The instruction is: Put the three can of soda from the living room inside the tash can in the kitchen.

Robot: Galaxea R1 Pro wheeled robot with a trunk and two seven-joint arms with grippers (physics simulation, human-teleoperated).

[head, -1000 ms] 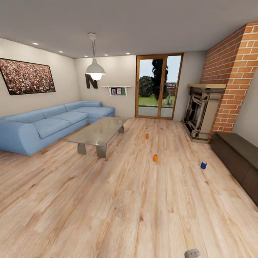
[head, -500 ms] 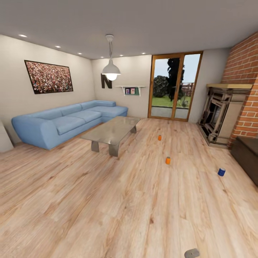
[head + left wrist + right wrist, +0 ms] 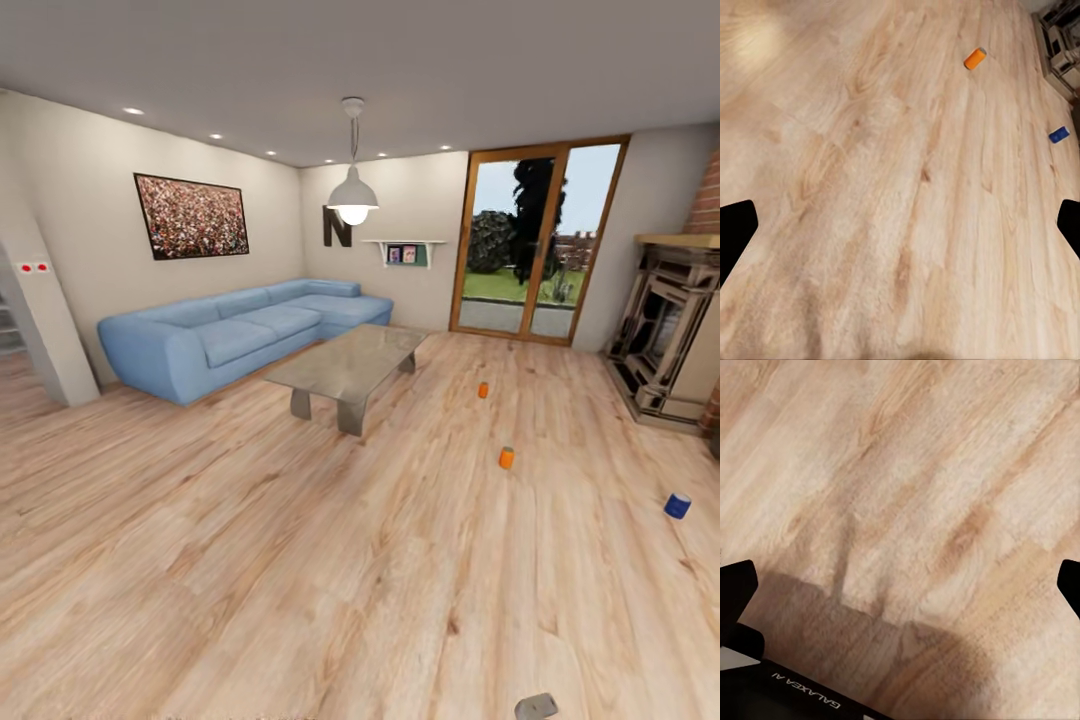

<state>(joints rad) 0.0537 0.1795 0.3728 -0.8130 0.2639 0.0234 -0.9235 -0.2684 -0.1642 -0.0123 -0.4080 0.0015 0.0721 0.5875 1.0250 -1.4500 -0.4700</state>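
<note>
Three soda cans stand on the light wood floor of the living room. One orange can [image 3: 483, 390] is right of the glass coffee table, a second orange can [image 3: 507, 458] is nearer to me, and the blue can [image 3: 677, 506] is at the far right. The left wrist view shows an orange can [image 3: 975, 58] and the blue can [image 3: 1058, 134] far beyond my left gripper [image 3: 900, 232], which is open and empty. My right gripper [image 3: 900, 585] is open over bare floor. The tash can is out of view.
A blue sofa [image 3: 240, 335] and glass coffee table [image 3: 345, 365] stand at left centre. The fireplace [image 3: 670, 335] is at the right, glass doors [image 3: 535, 245] are at the back, and a wall corner [image 3: 45, 330] is at the far left. Wide floor lies between me and the cans.
The whole head view has shifted right, so the camera has turned left. The dark cabinet has left the picture. The cans stay where they were on the floor.
</note>
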